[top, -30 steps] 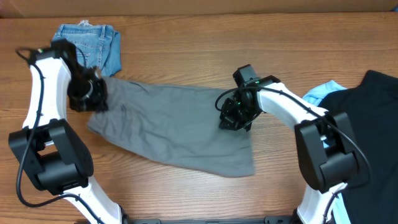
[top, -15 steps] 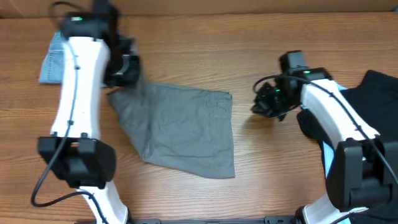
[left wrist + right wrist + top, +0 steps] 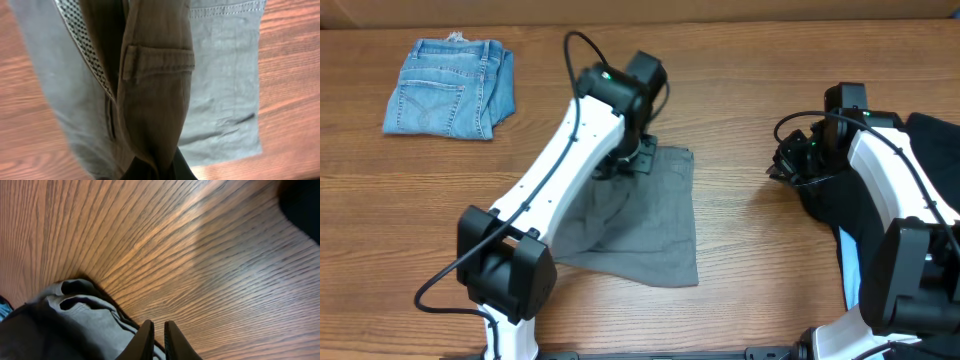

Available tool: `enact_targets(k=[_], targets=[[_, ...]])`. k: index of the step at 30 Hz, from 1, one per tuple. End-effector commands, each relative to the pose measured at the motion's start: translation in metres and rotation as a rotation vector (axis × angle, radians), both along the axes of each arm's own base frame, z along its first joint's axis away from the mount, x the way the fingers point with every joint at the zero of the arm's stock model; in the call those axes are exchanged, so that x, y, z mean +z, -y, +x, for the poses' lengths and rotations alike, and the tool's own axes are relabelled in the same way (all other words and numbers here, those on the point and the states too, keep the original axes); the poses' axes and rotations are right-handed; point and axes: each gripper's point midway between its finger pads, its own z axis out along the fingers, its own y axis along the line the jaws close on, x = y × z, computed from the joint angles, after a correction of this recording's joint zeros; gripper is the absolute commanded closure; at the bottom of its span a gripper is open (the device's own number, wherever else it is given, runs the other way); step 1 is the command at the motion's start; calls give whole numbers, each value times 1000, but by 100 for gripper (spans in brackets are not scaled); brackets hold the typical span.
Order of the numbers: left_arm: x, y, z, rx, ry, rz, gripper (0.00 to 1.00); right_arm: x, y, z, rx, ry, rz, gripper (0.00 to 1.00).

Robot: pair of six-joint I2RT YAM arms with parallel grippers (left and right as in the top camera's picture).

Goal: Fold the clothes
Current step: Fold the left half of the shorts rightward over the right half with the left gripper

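left hand (image 3: 625, 160) clamped on shorts (image 3: 655, 225) waistband, that edge raised | rest of shorts flat on worktop (image 3: 750, 90), centre | right hand (image 3: 782, 168) fingers nearly touching, holding nothing, over wood beside black garment (image 3: 930, 150) | jeans (image 3: 450, 88) far left

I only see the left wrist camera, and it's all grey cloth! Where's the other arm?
Observer: The right tool is over bare table, right of the grey shorts, not touching them.
Operator: Is all the cloth up in the air?
Observer: No. The left tool lifts one edge only; the rest lies on the table.
Operator: Any other clothes around?
Observer: Folded blue jeans sit in the far left corner.
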Motion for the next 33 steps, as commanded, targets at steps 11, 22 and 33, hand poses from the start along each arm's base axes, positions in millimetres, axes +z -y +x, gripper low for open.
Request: enact_targets(k=[11, 22, 33], targets=[[-40, 56, -32, 181, -132, -164, 92, 7, 5, 5, 26, 43, -31, 88], [-44, 68, -49, 128, -148, -150, 96, 7, 5, 5, 43, 50, -35, 87], [-34, 50, -43, 94, -126, -94, 96, 24, -56, 8, 418, 275, 181, 88]])
